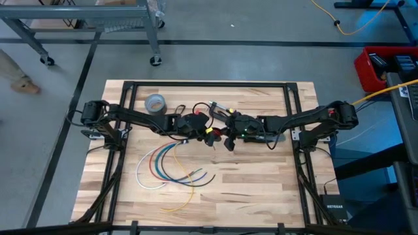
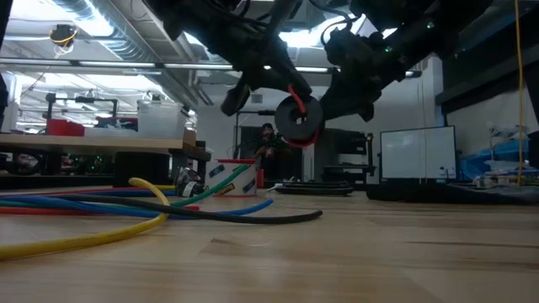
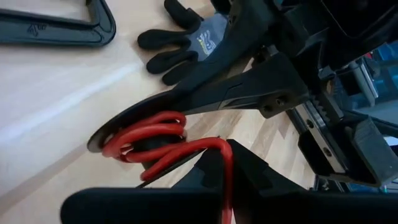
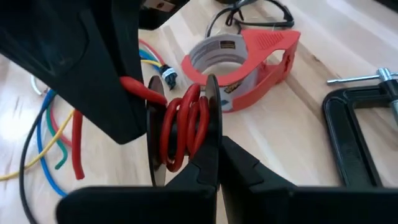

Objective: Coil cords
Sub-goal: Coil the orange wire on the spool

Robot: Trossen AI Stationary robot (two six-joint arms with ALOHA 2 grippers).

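Note:
The small black spool (image 2: pixel 299 118) with several turns of thin red wire (image 3: pixel 149 140) hangs in the air above the table's middle, between my two grippers. My right gripper (image 4: pixel 217 149) is shut on the spool, which also shows in the right wrist view (image 4: pixel 183 127). My left gripper (image 3: pixel 217 155) stands close beside the spool and is shut on the red wire's free stretch. In the high view the left gripper (image 1: pixel 208 130) and the right gripper (image 1: pixel 230 135) nearly meet. My left gripper pinches the red wire's free stretch (image 3: pixel 227 177) between its two fingers, a short way off the spool. The wire bends over from the coil and runs down between the fingers. My right gripper pinches one thin round flange of the spool (image 4: pixel 211 118) at its rim, between its two fingers. The spool is lifted clear of the table, its flanges on edge.
A grey tape roll (image 1: pixel 155 102) lies at the far left. A red tape dispenser (image 4: pixel 249 56) and a black clamp (image 4: pixel 360 137) lie beyond the spool. A fanned bundle of coloured wires (image 1: pixel 170 166) lies toward the near left. A black glove (image 3: pixel 180 37) lies on the wood.

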